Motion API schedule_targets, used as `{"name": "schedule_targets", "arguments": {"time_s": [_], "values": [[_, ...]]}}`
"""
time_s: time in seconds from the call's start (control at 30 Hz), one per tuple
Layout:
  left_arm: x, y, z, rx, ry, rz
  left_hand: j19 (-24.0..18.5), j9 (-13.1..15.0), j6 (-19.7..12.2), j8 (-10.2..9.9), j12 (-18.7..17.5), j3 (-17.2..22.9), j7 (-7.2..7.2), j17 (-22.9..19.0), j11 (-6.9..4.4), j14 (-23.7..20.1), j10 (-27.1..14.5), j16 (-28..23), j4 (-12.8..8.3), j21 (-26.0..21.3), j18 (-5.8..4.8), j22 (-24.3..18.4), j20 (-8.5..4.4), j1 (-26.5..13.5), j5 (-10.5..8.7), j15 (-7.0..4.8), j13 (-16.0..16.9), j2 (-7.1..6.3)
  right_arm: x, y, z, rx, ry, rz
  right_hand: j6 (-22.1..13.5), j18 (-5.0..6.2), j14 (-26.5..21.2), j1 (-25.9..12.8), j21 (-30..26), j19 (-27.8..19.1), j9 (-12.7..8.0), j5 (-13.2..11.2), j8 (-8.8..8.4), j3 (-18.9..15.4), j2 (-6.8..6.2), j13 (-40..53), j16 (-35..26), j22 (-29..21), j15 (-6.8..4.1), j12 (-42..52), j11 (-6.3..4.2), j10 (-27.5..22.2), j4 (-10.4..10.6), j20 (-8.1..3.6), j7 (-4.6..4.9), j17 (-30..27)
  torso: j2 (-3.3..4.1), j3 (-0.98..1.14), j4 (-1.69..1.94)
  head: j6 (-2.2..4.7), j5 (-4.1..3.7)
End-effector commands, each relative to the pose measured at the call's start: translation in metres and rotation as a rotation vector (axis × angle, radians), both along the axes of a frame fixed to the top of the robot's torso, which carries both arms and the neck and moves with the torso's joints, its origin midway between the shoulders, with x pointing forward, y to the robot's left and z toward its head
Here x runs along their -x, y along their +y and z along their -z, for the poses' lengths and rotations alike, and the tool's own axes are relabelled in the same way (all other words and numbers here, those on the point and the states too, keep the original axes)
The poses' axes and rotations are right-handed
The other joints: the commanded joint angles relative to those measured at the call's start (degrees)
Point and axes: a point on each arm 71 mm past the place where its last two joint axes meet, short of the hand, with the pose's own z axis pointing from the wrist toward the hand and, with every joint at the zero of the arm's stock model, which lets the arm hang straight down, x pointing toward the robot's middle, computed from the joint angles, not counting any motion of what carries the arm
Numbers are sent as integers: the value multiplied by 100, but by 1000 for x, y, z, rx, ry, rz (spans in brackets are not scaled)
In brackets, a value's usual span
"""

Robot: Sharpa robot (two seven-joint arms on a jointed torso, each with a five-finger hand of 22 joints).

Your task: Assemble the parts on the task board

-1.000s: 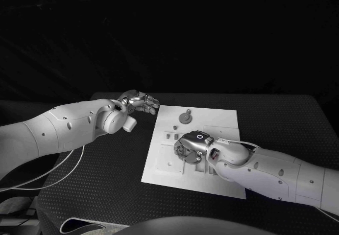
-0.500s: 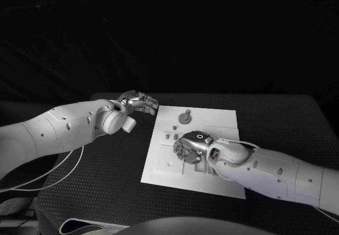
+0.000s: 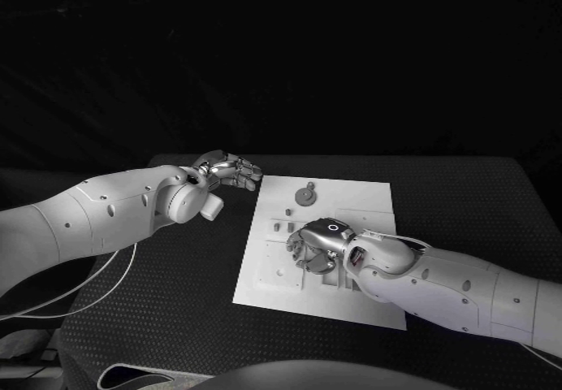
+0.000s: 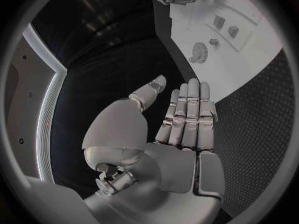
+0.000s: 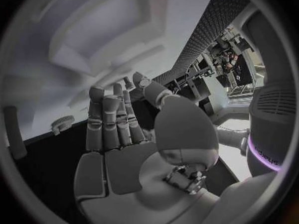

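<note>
White and flat, the rectangular task board (image 3: 334, 244) lies mid-table with a small round toothed part (image 3: 305, 195) near its far edge. Right hand (image 3: 318, 246) hovers low over the central recesses, fingers curled, holding nothing; left hand (image 3: 230, 171) waits empty beside the board. Descending misaligned could nudge the board.

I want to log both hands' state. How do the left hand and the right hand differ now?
The left hand is beside the task board, over the black table; the right hand is over the board's middle. The left hand's fingers angle down toward the board's edge; the right hand's point down at the board. Both hold nothing.
</note>
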Motion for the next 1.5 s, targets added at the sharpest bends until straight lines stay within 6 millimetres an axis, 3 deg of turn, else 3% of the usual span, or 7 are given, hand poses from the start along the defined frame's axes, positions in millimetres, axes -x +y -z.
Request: {"name": "schedule_targets", "arguments": {"time_s": [0.03, 0.47, 0.73, 0.97, 1.1, 1.23, 1.5], "values": [[0, -2, -1, 12, 1, 15, -34, 5, -21, 14, 0, -3, -17, 10, 7, -23, -6, -42, 20, -3, -1, -7, 1, -47, 31, 20, -6, -24, 0, -5, 1, 7, -11, 26, 8, 128, 1, -16, -16, -35, -6, 17, -15, 32, -55, 10, -20, 106, 49, 24, 156, -184, 10, 11, 2, 11, -1, 0, -2, 1, -8], [-1, 0, -1, 13, -6, 11, -41, 6, -18, 17, 2, -3, -18, 20, 7, -25, -5, -50, 19, -1, -1, -10, 4, -46, 31, 22, -7, -25, -6, -19, -46, -64, -60, 40, 34, 128, 24, -7, 27, 2, -13, 13, 22, 50, -72, -5, 34, 121, 38, 71, 143, -132, 18, 7, -12, 40, -2, 5, -6, 95, -87], [-2, 1, -1, 11, -6, 8, -42, 7, -16, 19, 4, -2, -19, 26, 6, -24, -3, -53, 20, 1, 0, -12, 4, -47, 31, 23, -7, -24, -25, -51, -76, 50, -54, 114, 14, 128, 54, -82, 69, 38, -28, 13, 35, 38, -169, -21, 77, 122, 33, 81, 137, -120, 52, -6, -38, 61, -5, 4, -14, 180, -147], [-2, 1, -1, 11, -6, 8, -43, 7, -16, 19, 4, -3, -19, 30, 6, -23, -2, -55, 21, 2, 0, -13, 5, -48, 31, 23, -8, -23, -34, -80, -82, 172, -62, 182, -184, 128, -158, -227, 13, -132, -84, 19, -17, 148, -521, -130, 34, 114, 154, 8, 260, -456, 250, 56, -180, 67, -6, 6, -12, 244, -196], [-3, 2, 0, 10, -6, 7, -43, 7, -16, 19, 5, -3, -19, 32, 6, -23, -2, -57, 21, 3, 0, -13, 5, -49, 30, 23, -8, -23, -36, -89, -81, 216, -56, 203, -371, 116, -466, -228, -13, -421, -110, 9, -26, 224, -742, -236, 53, 137, 252, 26, 357, -836, 426, 164, -375, 55, -2, 8, -8, 269, -217], [-3, 1, 0, 11, -5, 8, -43, 7, -17, 19, 4, -4, -19, 35, 6, -23, -2, -58, 22, 3, 0, -14, 6, -50, 30, 23, -9, -22, -38, -96, -76, 274, -28, 215, -554, 114, -660, -279, -22, -615, -133, 7, -46, 190, -820, -300, 61, 128, 289, 22, 391, -1085, 517, 238, -497, -4, 0, 4, 0, 280, -238], [-3, 2, 0, 10, -4, 8, -44, 7, -17, 20, 5, -4, -19, 41, 6, -21, -2, -61, 23, 4, 0, -15, 6, -52, 31, 23, -9, -21, -40, -101, -70, 308, -9, 221, -594, 128, -693, -294, 5, -658, -129, 9, -13, 189, -808, -300, 109, 128, 284, 67, 386, -1101, 596, 268, -472, -38, 2, 5, -2, 286, -265]]}}
